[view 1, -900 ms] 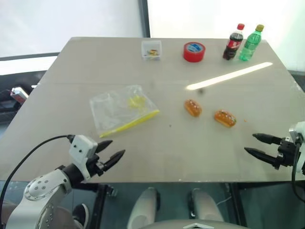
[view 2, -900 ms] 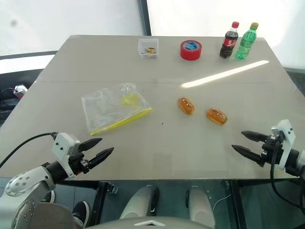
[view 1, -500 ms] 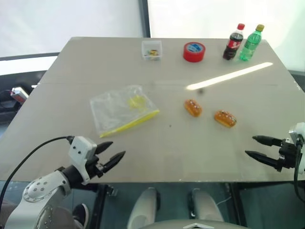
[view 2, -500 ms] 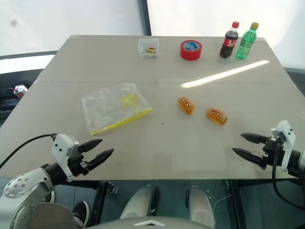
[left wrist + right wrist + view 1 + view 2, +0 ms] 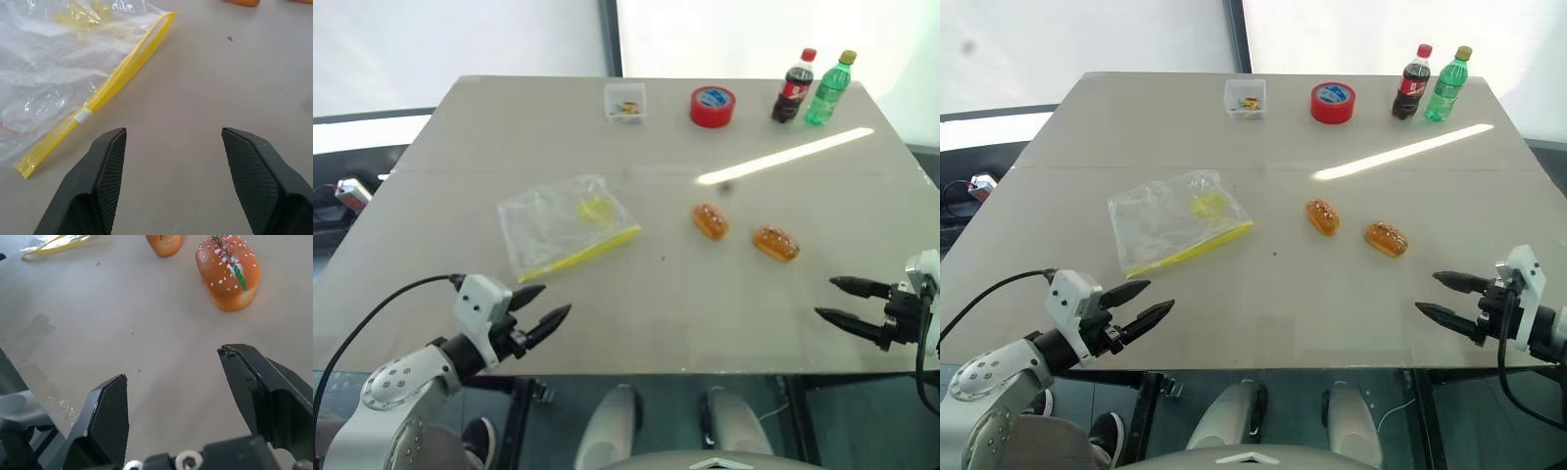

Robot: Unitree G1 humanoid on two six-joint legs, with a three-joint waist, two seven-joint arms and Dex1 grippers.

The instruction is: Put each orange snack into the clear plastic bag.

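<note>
Two orange snacks lie side by side on the table right of centre: one [image 5: 710, 221] nearer the middle, the other [image 5: 775, 243] further right and seen close in the right wrist view [image 5: 227, 271]. The clear plastic bag [image 5: 563, 227] lies flat left of centre, its yellow seal strip [image 5: 105, 93] towards the near edge, a yellow item inside. My left gripper [image 5: 541, 308] hovers open over the near left edge, short of the bag. Over the near right edge my right gripper [image 5: 840, 301] is open and empty, short of the snacks.
At the far side of the table [image 5: 656, 294] stand a small clear box [image 5: 625, 102], a red tape roll [image 5: 712, 106], a cola bottle [image 5: 793, 86] and a green bottle [image 5: 829, 88]. A bright streak of light crosses the right half.
</note>
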